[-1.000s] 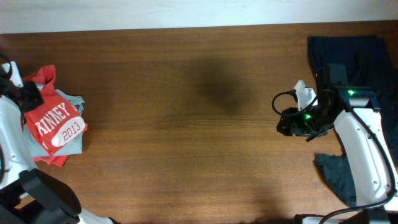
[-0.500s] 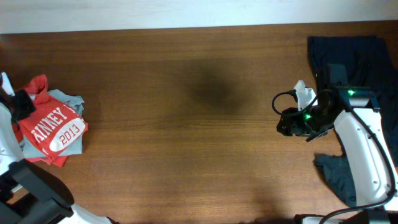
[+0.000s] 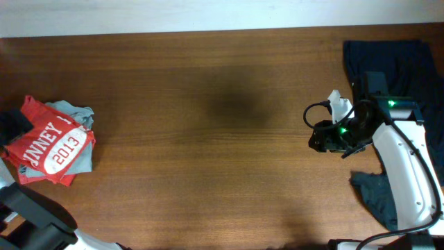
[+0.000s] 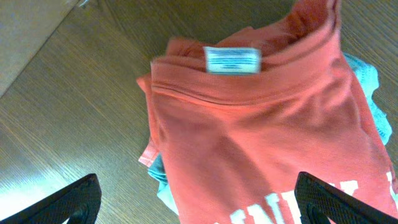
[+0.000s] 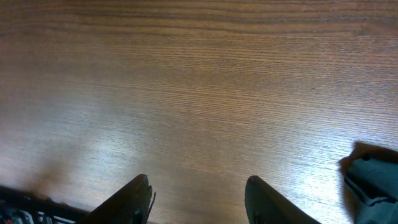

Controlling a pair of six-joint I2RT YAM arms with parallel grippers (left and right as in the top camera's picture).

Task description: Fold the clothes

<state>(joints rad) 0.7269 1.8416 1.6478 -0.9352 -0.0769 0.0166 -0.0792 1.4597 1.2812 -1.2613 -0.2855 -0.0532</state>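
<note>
T-shirt (image 4: 261, 137) lettering partly cut off (left-wrist view); left gripper (image 4: 196, 190) released above it, right gripper (image 5: 198, 185) spread over brown wooden counter (image 3: 222, 146).

the grey shirt (image 3: 75, 112) lies mostly hidden under the red t-shirt (image 3: 50, 144). a fold hides the start of the white lettering (image 3: 41, 134). the print on the neck label (image 4: 232, 60) is too blurred to read. the left gripper (image 4: 205, 202) shows only fingertips at the wrist view's bottom corners. the right arm (image 3: 406, 167) covers part of the navy garment (image 3: 388, 59).
</note>
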